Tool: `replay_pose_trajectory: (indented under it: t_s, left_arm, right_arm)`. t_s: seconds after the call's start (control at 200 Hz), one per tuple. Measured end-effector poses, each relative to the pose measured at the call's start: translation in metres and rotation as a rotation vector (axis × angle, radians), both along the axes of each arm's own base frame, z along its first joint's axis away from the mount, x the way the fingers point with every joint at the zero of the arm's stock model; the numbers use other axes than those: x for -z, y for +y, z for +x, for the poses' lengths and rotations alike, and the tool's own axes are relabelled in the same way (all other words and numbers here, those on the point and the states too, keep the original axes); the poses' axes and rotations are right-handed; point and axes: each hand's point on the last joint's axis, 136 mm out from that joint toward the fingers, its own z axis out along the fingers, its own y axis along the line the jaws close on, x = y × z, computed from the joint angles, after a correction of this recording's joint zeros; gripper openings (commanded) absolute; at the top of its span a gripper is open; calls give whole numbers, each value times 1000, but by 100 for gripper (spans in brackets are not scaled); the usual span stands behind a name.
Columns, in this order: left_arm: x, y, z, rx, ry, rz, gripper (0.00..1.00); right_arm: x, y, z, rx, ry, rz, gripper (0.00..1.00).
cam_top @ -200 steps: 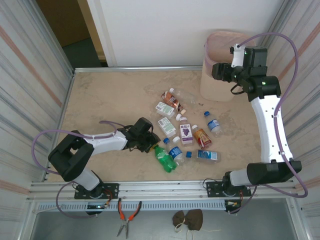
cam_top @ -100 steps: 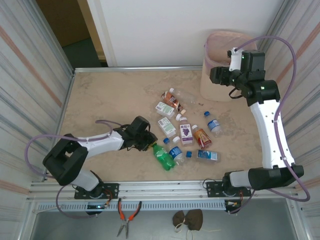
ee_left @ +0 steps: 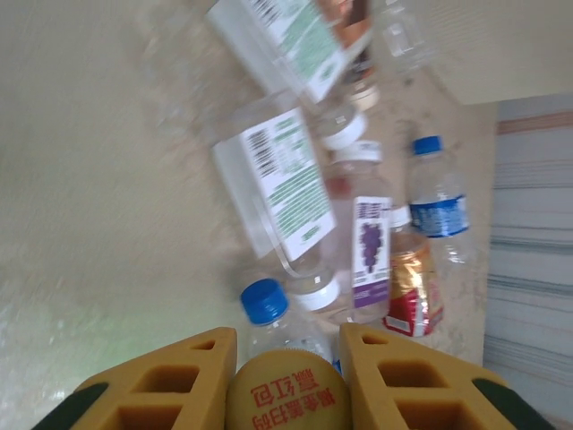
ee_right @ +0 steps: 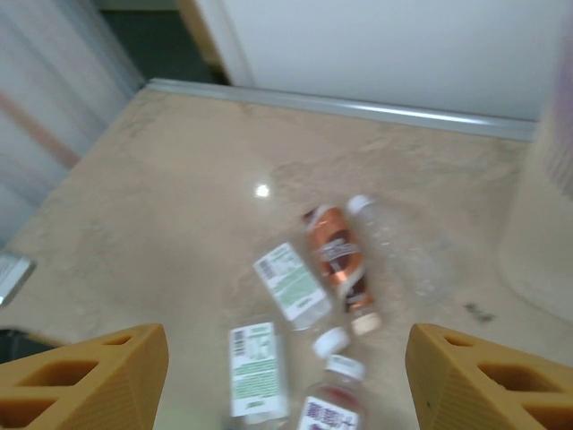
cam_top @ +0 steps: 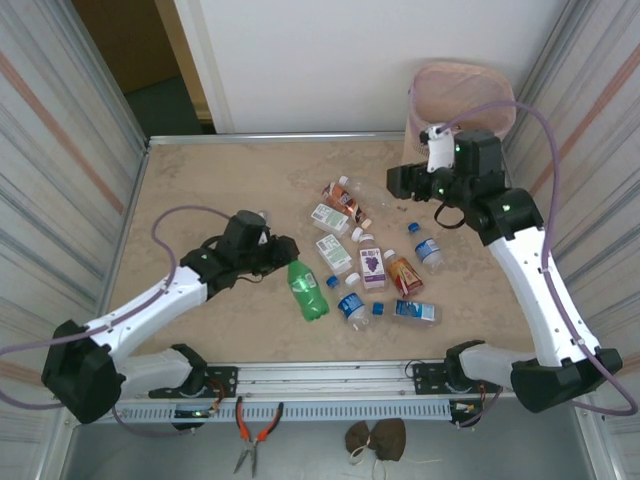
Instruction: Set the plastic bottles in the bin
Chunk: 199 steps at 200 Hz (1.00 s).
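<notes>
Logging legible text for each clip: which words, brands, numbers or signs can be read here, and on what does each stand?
Nothing can be quoted with confidence.
Yellow cap of the green bottle: red Chinese characters, slightly tilted, too blurred to read.
White-green labels: barcodes and fine print, too small.
Purple label: grape picture, print unreadable.
Blue label and red label: blurred.

Robot test cell: corrugated panel walls (cam_top: 50,150), aluminium mounting rail (cam_top: 330,372), stray pliers (cam_top: 252,443).
</notes>
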Motion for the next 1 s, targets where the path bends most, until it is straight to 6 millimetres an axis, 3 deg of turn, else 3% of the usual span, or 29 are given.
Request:
replay_pose_trajectory:
  t_s: [0.321, 0.511, 0.757, 0.997]
  left_arm:
    - [-82, -14, 0, 258, -384, -74, 13]
    - [-152, -31, -14, 448, -656, -119, 11]
    - [-221, -36, -54, 640, -947, -185, 6]
    - [-249, -37, -85, 762, -1072, -264, 6]
  right_arm:
    - [29, 84, -50, -342, 13, 149, 73]
    - [29, 125, -87, -546, -13, 216, 79]
    - [13, 143, -140, -745, -157, 264, 88]
    - [-14, 153, -178, -874, -306, 297, 89]
